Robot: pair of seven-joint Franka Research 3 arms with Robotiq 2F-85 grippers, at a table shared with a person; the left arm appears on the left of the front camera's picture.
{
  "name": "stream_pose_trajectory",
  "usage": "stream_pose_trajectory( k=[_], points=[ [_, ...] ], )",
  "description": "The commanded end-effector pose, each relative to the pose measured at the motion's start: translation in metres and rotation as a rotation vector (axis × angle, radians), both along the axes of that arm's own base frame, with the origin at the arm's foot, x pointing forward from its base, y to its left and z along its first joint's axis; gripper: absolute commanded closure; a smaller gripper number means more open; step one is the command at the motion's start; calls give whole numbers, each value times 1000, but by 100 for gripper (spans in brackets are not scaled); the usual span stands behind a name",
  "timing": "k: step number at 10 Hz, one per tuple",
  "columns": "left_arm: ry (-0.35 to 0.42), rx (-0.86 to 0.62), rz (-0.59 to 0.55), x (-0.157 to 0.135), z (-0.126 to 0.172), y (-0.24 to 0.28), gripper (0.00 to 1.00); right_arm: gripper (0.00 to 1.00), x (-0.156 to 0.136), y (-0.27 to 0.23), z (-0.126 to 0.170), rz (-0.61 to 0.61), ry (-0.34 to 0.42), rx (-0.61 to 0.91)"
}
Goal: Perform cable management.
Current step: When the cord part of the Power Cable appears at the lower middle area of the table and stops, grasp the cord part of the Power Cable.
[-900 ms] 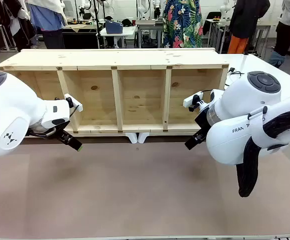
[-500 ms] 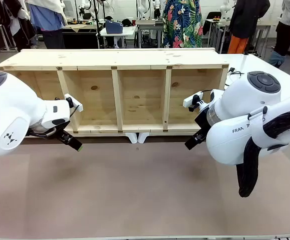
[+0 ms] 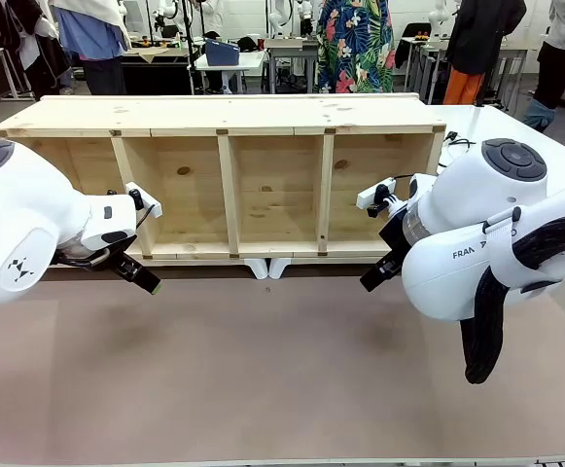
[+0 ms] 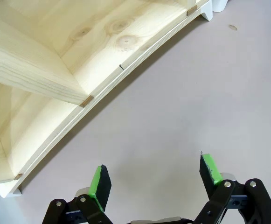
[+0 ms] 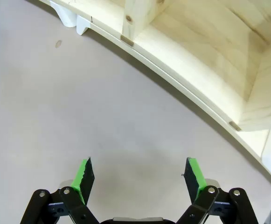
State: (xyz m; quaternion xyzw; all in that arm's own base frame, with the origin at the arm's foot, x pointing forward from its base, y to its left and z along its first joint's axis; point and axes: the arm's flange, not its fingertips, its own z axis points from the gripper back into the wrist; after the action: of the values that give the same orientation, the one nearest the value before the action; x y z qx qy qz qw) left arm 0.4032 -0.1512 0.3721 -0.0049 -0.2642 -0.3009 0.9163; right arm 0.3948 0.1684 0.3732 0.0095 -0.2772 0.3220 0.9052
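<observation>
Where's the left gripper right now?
In the front view, the left gripper hangs open at picture left, in front of the left end of the wooden shelf.

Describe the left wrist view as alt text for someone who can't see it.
The left gripper hangs open, its green pads wide apart with nothing between them, above a brownish table. The lower edge of a pale wooden shelf unit sweeps across the upper left.
</observation>
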Motion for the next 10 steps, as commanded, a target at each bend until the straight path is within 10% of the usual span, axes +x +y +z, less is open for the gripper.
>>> stream_pose_trajectory(
  k=[1, 10],
  points=[
    [1, -2, 2, 0, 0, 1, 0, 0, 0, 0, 0, -1, 0, 1],
    [-104, 46, 47, -57, 62, 9, 0, 0, -43, -9, 70, -41, -62, -39]
  ],
)
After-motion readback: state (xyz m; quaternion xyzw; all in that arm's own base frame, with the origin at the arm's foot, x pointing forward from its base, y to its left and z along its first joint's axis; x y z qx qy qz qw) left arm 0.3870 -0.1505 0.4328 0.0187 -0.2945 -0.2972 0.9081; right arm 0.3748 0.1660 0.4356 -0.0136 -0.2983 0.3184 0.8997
